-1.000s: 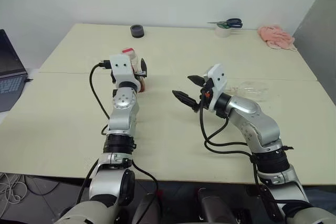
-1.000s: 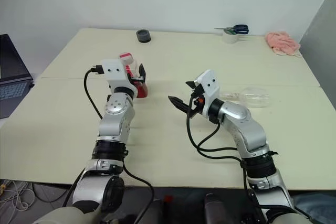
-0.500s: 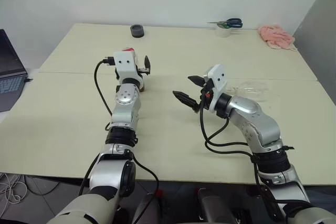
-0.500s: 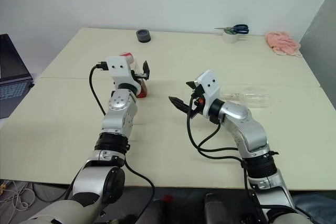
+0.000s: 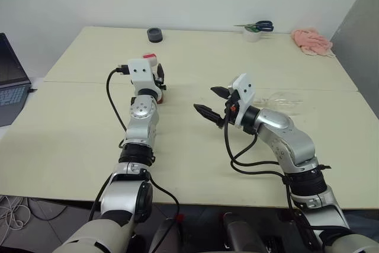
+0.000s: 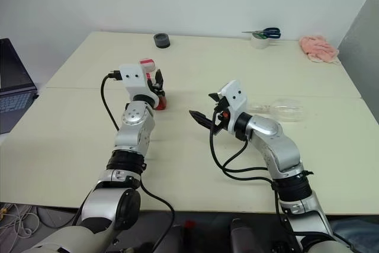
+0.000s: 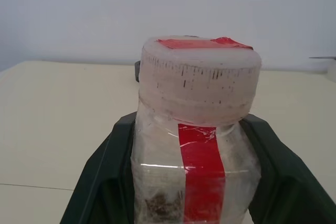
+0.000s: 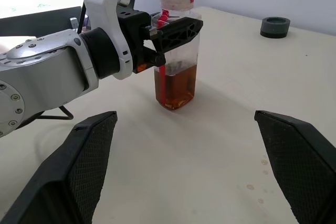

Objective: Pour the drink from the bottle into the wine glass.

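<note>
Two grippers are over the table (image 5: 71,122). The left gripper (image 8: 176,30), in the upper left of the right wrist view, has its fingers closed around the bottle (image 8: 176,51), which stands upright with the drink (image 8: 176,85) filling its lower part. The right gripper (image 5: 208,102), at the frame centre, has fingers spread wide, holding nothing. The wine glass (image 5: 284,100) lies on its side at the right.

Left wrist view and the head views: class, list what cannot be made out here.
- Left wrist view: the bottle base and the drink level are cut off by the bottom edge.
- Left eye view: the wine glass stem and foot are too faint; the right arm partly covers it.
</note>
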### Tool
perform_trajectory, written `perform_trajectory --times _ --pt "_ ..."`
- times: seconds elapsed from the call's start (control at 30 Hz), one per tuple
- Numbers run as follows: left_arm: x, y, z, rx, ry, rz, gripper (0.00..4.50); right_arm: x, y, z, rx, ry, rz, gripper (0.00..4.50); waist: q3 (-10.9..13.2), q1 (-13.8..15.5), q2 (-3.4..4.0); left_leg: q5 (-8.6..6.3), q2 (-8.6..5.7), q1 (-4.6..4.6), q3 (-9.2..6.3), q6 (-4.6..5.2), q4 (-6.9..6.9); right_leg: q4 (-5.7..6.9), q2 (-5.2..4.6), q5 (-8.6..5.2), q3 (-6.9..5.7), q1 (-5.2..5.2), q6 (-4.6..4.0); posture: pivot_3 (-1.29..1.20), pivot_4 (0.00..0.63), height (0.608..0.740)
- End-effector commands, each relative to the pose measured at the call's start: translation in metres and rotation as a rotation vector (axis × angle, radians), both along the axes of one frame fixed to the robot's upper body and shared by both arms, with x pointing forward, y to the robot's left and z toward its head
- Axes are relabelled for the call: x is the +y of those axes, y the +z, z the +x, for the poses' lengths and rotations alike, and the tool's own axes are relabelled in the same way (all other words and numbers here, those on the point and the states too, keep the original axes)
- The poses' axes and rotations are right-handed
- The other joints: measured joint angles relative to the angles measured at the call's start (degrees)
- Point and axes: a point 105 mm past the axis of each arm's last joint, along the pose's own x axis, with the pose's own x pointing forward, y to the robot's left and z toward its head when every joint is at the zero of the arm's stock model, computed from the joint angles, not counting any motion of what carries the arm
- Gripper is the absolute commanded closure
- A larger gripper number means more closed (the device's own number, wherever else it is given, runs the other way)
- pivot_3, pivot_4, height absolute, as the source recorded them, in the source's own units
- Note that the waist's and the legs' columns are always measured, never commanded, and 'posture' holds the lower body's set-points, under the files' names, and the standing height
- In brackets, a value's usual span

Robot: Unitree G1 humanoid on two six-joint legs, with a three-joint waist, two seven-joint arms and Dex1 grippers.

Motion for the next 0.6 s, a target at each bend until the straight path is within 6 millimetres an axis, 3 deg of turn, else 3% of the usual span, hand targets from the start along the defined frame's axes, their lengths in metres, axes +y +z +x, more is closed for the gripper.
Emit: perform_trajectory --times 0.03,0.17,0.27,0.37,0.5,0.6 --pt "-0.006 0.016 -0.009 -0.066 -0.102 0.002 2.36 -0.002 0.024 0.001 -0.065 -0.013 -0.011 0.0 0.0 -0.1 0.01 0.0 0.0 0.0 0.0 0.0 0.0 0.0 0.0 0.0 0.0 0.0 0.0 0.0 0.15 0.74" --pt "-0.035 0.015 -0.035 -0.054 -0.401 0.02 2.36 -0.007 0.036 -0.001 -0.046 -0.005 -0.046 0.0 0.02 -0.16 0.03 0.02 0.01 -0.02 0.01 -0.03 -0.02 0.02 -0.03 0.0 0.01 -0.04 -0.01 0.0 0.15 0.74" --pt "-0.042 -0.002 -0.06 -0.004 -0.561 0.055 2.36 -0.006 0.048 -0.021 -0.023 0.105 -0.012 0.0 0.02 -0.17 0.03 0.02 0.02 -0.05 -0.04 -0.04 -0.08 -0.01 -0.05 -0.03 -0.04 -0.05 -0.03 0.0 0.15 0.74" --pt "-0.053 -0.007 -0.078 0.013 -0.698 0.078 2.36 -0.004 0.06 -0.026 -0.041 0.1 0.004 0.0 0.02 -0.18 0.04 0.01 0.0 -0.05 -0.04 -0.03 -0.05 -0.01 -0.09 -0.05 -0.03 -0.04 -0.01 0.0 0.15 0.74" --pt "-0.066 -0.006 -0.081 0.022 -0.776 0.104 2.36 0.008 0.067 -0.032 -0.053 0.096 0.03 0.0 0.02 0.0 0.03 0.02 -0.04 -0.03 -0.04 -0.02 0.01 0.02 -0.08 -0.07 -0.04 -0.02 0.03 0.0 0.15 0.74" --pt "-0.081 -0.001 -0.083 0.009 -0.844 0.104 2.36 0.014 0.059 -0.024 -0.035 0.019 0.03 0.0 0.02 0.03 0.03 0.03 -0.04 -0.03 -0.03 -0.01 0.04 0.02 -0.06 -0.2 -0.03 0.0 0.26 0.0 0.15 0.74"
